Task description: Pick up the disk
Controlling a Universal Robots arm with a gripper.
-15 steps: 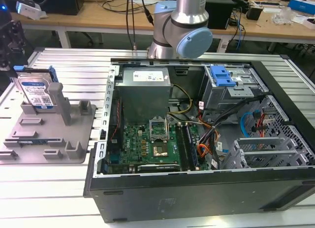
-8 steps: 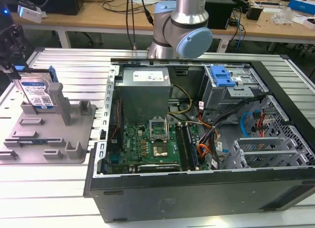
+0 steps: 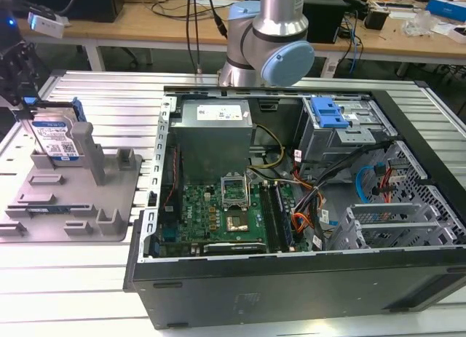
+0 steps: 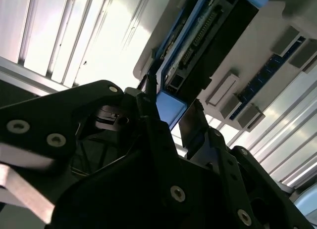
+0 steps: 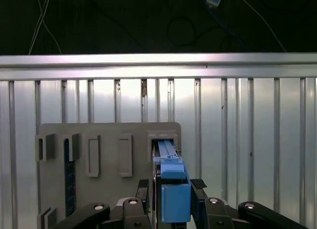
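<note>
Disk (image 3: 54, 137): metal w/ blue plastic; tray (image 3: 73, 206) matt plastic.

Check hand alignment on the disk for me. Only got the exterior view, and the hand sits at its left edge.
Observer: First wrist view: the hand sits astride the upper edge of the flat silver-grey metal hard drive with blue plastic rails, drive centred.
Operator: And the drive face I can't see?
Observer: Second wrist view: it's dark, with a row of contacts.
</note>
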